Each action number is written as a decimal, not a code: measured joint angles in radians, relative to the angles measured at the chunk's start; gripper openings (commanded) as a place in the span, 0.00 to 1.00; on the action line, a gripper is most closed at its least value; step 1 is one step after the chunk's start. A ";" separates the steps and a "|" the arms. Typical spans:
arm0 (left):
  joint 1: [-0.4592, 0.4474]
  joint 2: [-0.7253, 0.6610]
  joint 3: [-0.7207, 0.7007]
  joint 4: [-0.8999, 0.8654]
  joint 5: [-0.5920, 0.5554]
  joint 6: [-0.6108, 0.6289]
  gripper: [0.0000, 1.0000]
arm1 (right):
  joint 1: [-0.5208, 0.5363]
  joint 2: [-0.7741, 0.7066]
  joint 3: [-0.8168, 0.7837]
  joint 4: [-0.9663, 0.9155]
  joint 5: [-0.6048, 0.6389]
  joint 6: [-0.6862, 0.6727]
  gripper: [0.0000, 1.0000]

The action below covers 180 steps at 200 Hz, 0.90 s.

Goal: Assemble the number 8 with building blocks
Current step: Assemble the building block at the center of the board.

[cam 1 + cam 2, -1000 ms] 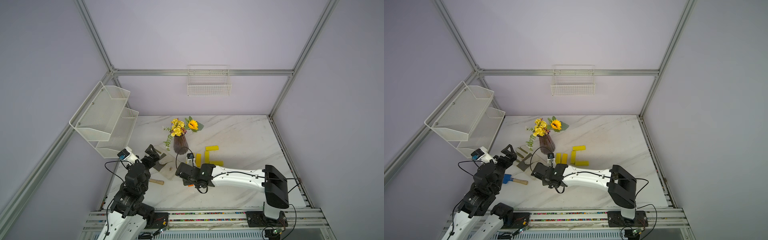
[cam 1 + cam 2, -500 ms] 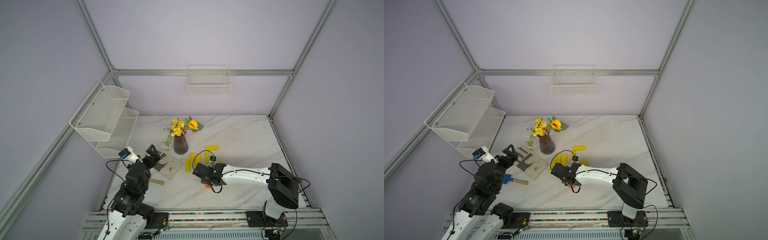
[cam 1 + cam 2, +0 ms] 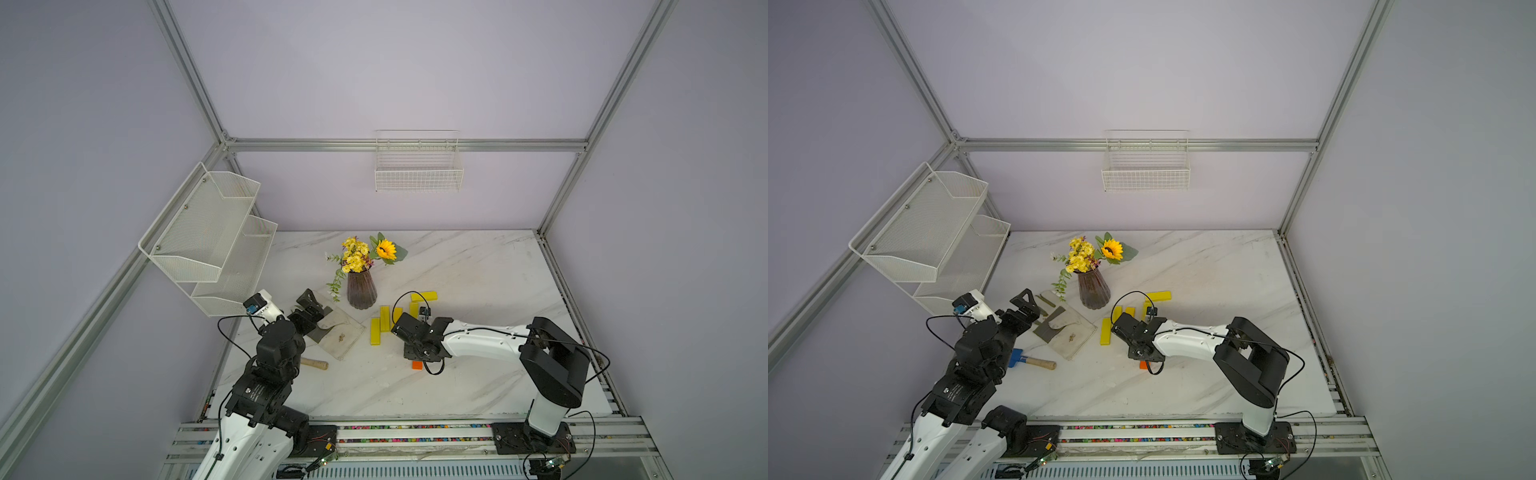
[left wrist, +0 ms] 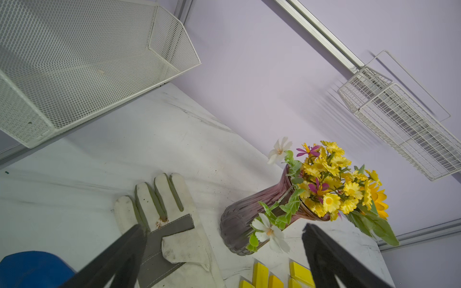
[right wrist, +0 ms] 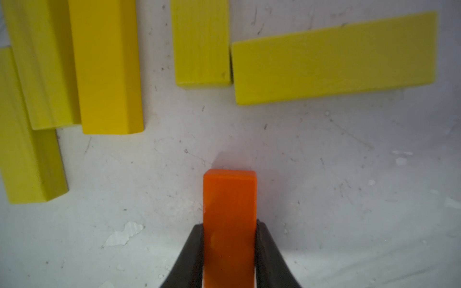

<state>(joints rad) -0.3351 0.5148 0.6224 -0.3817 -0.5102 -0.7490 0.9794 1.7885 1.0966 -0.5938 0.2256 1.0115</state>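
Observation:
My right gripper (image 5: 229, 225) is shut on the orange building block (image 5: 229, 199), gripping its long sides just above the marble table (image 3: 478, 270). In both top views only the block's end (image 3: 417, 365) (image 3: 1143, 365) shows under the wrist. Several yellow building blocks (image 3: 375, 331) (image 3: 1105, 331) lie just beyond it. In the right wrist view three (image 5: 104, 64) lie side by side, and two more (image 5: 334, 57) meet at a corner. No number 8 shape shows. My left gripper (image 3: 309, 305) (image 4: 223, 227) hangs open and empty over a work glove (image 3: 336, 332).
A purple vase of flowers (image 3: 361, 291) stands close behind the yellow blocks. A garden shovel lies near the left arm. A white mesh shelf (image 3: 208, 241) stands at the left edge, and a wire basket (image 3: 417, 174) hangs on the back wall.
My right arm has carried the orange block to the right, from in front of the vase to in front of the yellow blocks. The left arm has stayed put.

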 measured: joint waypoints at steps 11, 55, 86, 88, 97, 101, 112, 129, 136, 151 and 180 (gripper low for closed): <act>0.000 0.003 0.000 0.000 0.000 0.000 1.00 | 0.000 0.006 0.005 0.000 -0.002 -0.014 0.00; 0.000 0.010 0.000 0.004 0.001 0.000 1.00 | -0.006 0.031 0.036 -0.002 0.002 -0.071 0.00; 0.000 0.010 0.000 0.014 0.001 0.000 1.00 | -0.024 0.042 0.048 -0.006 0.010 -0.097 0.00; 0.000 0.010 0.000 0.014 0.001 0.000 1.00 | -0.026 0.042 0.048 -0.006 0.012 -0.097 0.00; 0.000 0.010 0.000 0.017 0.001 0.000 1.00 | -0.031 0.043 0.048 -0.006 0.016 -0.103 0.00; 0.000 0.010 0.000 0.018 0.000 0.000 1.00 | -0.033 0.043 0.048 -0.006 0.016 -0.105 0.00; 0.000 0.010 0.000 0.021 0.001 0.000 1.00 | -0.038 0.043 0.048 -0.006 0.017 -0.113 0.00; 0.000 0.010 0.000 0.022 0.000 0.000 1.00 | -0.043 0.045 0.050 -0.006 0.017 -0.123 0.00; 0.000 0.010 0.000 0.022 0.000 0.000 1.00 | -0.043 0.048 0.052 -0.005 0.017 -0.127 0.00; 0.000 0.013 0.000 0.022 0.000 0.000 1.00 | -0.043 0.054 0.059 -0.003 0.017 -0.133 0.00; 0.000 0.016 0.000 0.022 0.000 0.000 1.00 | -0.043 0.057 0.062 0.001 0.015 -0.137 0.00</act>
<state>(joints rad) -0.3351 0.5312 0.6224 -0.3595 -0.5098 -0.7486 0.9360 1.8458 1.1587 -0.5930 0.2409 0.8749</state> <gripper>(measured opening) 0.999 0.321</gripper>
